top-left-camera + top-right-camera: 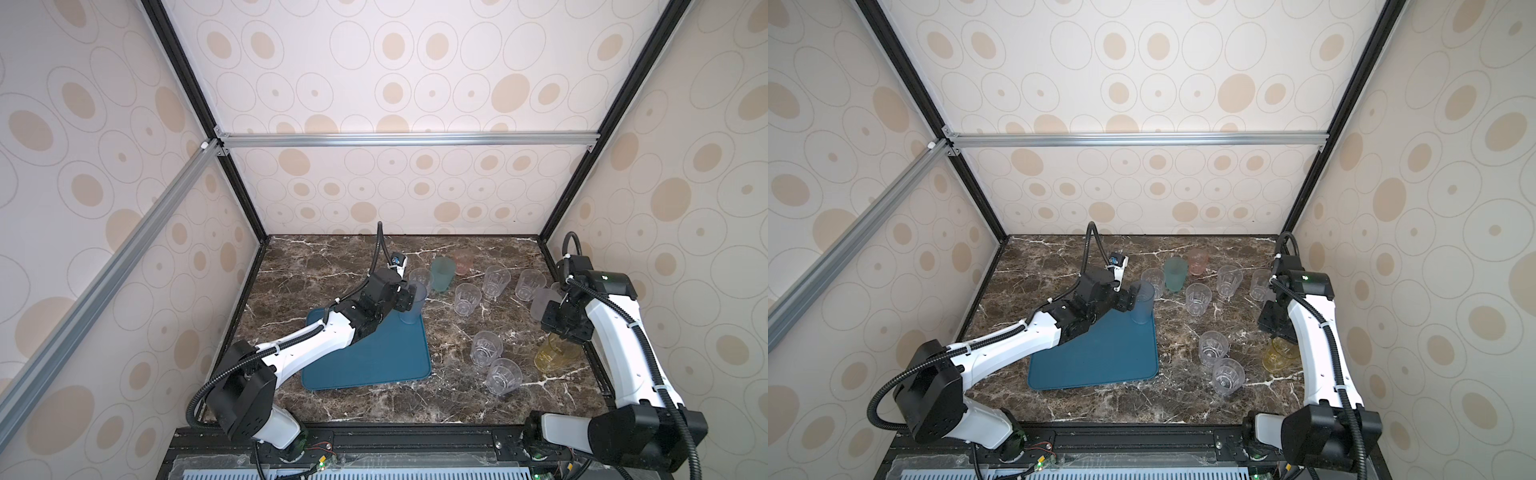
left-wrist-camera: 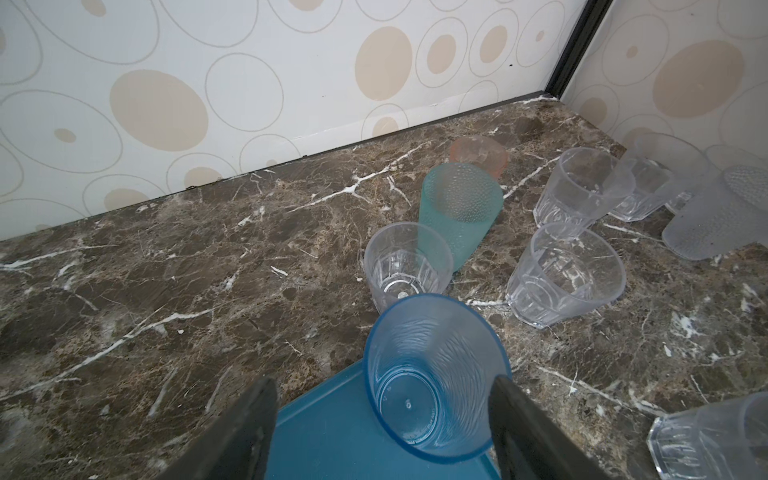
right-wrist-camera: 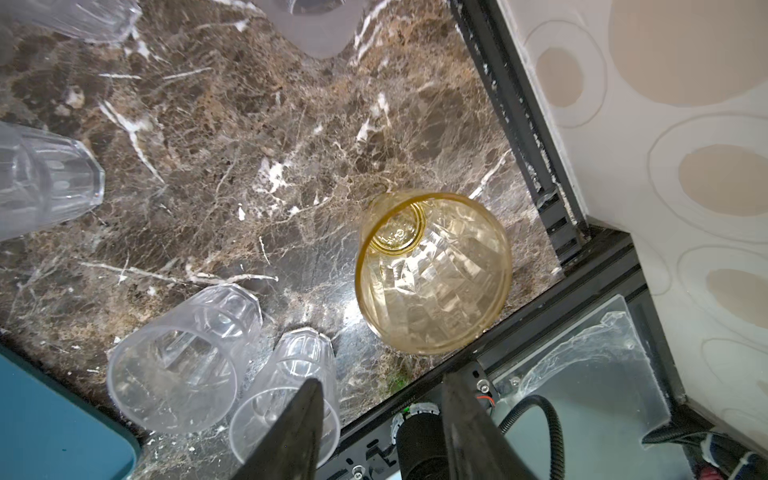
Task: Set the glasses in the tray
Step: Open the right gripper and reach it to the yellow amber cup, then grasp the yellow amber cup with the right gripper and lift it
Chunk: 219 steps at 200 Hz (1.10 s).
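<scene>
A blue-tinted tumbler [image 1: 413, 303] is seen upright on the far right corner of the tray [image 1: 374, 365], which is laid on the marble tabletop [image 1: 316, 266] left of centre in both top views. The tumbler is bracketed by the left gripper [image 2: 382, 386]. Its jaws are held apart: one finger is set against the tumbler's wall and a clear gap is left at the other, so the glass is not clamped.

Just beyond that corner a clear faceted tumbler [image 1: 419, 278] is found on the marble, with a teal-green tumbler [image 1: 441, 274] beside it and a pink tumbler [image 1: 463, 262] behind. More clear tumblers are spread to the right, and a frosted grey tumbler [image 1: 542, 303] is placed near the right arm.

A yellow tumbler [image 3: 436, 274] is seen upright near the table's right front edge. The right gripper [image 3: 382, 380] is held above it. Its jaws are parted and nothing is caught between them.
</scene>
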Motion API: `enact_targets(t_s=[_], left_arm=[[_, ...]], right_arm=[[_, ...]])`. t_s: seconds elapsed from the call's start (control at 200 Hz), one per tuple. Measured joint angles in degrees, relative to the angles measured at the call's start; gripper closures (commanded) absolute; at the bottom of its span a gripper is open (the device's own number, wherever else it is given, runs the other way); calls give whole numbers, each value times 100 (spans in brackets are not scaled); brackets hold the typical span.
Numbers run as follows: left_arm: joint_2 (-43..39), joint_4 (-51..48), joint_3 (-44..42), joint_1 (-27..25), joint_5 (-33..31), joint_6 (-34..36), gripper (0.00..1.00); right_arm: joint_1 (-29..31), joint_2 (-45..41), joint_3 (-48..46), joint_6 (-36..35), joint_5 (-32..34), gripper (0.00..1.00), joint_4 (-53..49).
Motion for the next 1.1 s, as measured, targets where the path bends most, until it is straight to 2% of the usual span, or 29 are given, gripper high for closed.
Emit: enact_targets(t_s=[0.2, 0.535, 0.855, 1.095], left_arm=[[-7, -2, -50, 0, -28, 37, 18], [-39, -4, -96, 0, -157, 57, 18], [-114, -33, -170, 22, -326, 122, 18], [-323, -50, -229, 105, -492, 181, 18]], right_arm=[[-7, 168, -407, 13, -216, 57, 444], [-15, 782, -621, -74, -122, 63, 1034], [-33, 1082, -708, -332, 63, 89, 1322], [-44, 1093, -706, -511, 177, 100, 1325]])
